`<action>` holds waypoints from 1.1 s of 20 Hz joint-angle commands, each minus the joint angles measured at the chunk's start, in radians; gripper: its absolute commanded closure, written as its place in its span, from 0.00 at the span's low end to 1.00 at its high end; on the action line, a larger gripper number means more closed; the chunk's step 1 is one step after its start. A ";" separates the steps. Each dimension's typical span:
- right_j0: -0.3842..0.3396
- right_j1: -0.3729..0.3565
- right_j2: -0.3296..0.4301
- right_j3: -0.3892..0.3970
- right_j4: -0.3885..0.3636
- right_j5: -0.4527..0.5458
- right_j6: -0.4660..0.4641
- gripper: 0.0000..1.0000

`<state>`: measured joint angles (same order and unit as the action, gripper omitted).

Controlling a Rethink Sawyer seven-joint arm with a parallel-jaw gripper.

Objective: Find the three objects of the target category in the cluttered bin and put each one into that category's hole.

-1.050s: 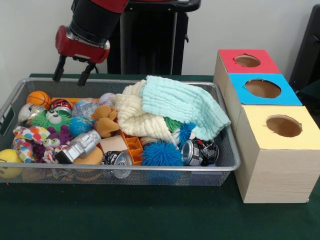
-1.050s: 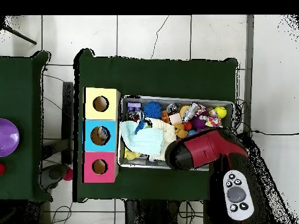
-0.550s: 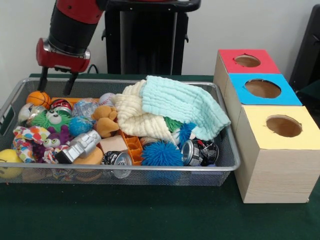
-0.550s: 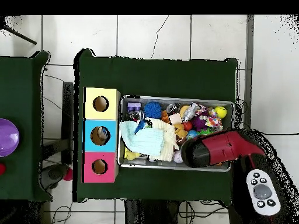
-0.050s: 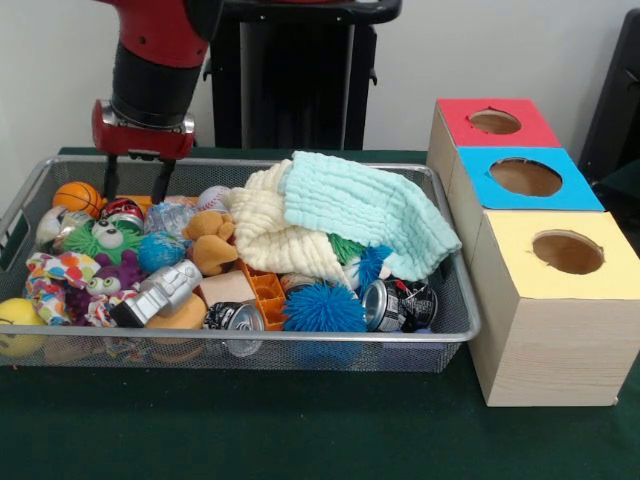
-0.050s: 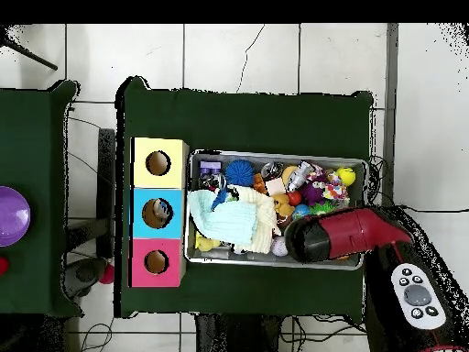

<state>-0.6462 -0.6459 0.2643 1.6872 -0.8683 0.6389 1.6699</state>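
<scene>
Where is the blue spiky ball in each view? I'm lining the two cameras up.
Front view: blue spiky ball at the bin's near wall, mid-length.
Overhead view: blue spiky ball at the bin's top wall, towards the boxes.
Shared landmark: the yellow box.

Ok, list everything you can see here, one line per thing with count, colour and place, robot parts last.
Bin: one, silver wire mesh, on the table.
Table: one, dark green.
Boxes: three, wooden with red, blue and yellow tops, each with a hole, in a row beside the bin.
Cloths: two, mint green over cream, piled mid-bin.
Spiky ball: one, blue, at the bin's front wall.
Cans: two, silver and black, front of the bin.
Teddy: one, brown, centre-left.
Basketball: one, orange, back left corner.
Yellow ball: one, front left corner.
Gripper: one, red and black, open, over the bin's back left.
</scene>
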 commanded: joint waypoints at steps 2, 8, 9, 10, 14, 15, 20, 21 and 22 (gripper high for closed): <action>-0.035 0.016 0.079 0.159 0.187 0.038 0.053 0.00; -0.093 0.044 0.072 0.198 0.321 -0.037 0.103 0.00; -0.102 0.056 0.066 0.199 0.338 -0.053 0.114 0.00; -0.103 0.063 0.061 0.197 0.346 -0.056 0.112 0.00; -0.098 0.083 0.051 0.175 0.313 -0.076 0.053 0.00; -0.080 0.083 0.037 0.156 0.266 -0.095 0.034 0.00; -0.053 0.089 0.028 0.105 0.160 -0.186 0.007 0.00; -0.045 0.090 0.025 0.095 0.146 -0.190 0.005 0.00; -0.043 0.089 0.026 0.090 0.140 -0.192 0.002 0.00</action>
<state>-0.7129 -0.5879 0.2655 1.8308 -0.6601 0.5351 1.6699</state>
